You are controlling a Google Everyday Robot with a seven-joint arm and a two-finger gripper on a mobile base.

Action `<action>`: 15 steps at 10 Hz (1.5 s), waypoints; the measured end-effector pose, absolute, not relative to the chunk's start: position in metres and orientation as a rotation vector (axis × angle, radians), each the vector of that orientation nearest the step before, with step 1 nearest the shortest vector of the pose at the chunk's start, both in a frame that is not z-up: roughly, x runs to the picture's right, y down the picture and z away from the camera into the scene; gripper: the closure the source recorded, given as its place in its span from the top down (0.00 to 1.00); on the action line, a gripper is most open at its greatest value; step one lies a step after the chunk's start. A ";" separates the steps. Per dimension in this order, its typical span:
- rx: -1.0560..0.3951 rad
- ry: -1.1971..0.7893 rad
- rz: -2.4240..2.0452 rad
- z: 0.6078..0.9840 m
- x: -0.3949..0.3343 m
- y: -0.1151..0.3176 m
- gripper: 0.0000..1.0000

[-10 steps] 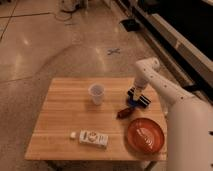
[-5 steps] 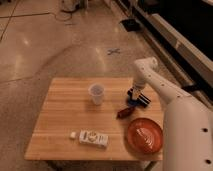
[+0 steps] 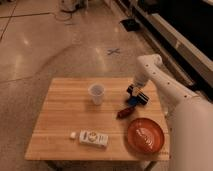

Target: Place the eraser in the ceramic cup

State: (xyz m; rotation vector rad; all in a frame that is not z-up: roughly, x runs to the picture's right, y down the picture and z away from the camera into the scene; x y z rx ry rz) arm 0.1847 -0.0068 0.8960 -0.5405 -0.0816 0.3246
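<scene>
Reaching in from the 3 o'clock side of the light wooden table (image 3: 60, 120), the white robot arm (image 3: 165, 87) bends down so that its dark pincer (image 3: 136, 92) sits low over the table's right part, toward 2 o'clock from the table's middle. The pincer is closed, but whether it is gripping anything cannot be told, since its dark end merges with the things beneath it.

The black oblong eraser (image 3: 142, 97) with a white stripe lies right at the pincer, on its 4 o'clock side, outside the cup; contact between the two cannot be made out. A flat blue rectangular item (image 3: 132, 102) lies just beside the eraser at its 7 o'clock, and a small dark red object (image 3: 124, 113) lies near that, further toward 7 o'clock.

The small plain white ceramic cup (image 3: 96, 93) stands upright, mouth up, at 9 o'clock from the pincer, with bare wood between them.

A wide orange-red bowl (image 3: 145, 135) sits near the table's 5 o'clock corner, at 6 o'clock from the eraser and apart from it. A white bottle (image 3: 94, 138) with printed marks lies on its side near the 7 o'clock edge, with its white cap toward 9 o'clock. Beyond the table at 12 o'clock, a blue cross mark (image 3: 113, 51) shows on the speckled floor
</scene>
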 end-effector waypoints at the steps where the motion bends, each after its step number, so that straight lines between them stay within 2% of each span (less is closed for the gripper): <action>1: -0.521 -0.142 0.296 0.873 0.168 -0.017 0.00; 6: -0.462 -0.403 0.175 0.779 0.095 -0.043 0.00; 8: -0.432 -0.511 0.137 0.753 0.062 -0.056 0.00; 15: -0.394 -0.720 0.146 0.742 0.002 -0.083 0.00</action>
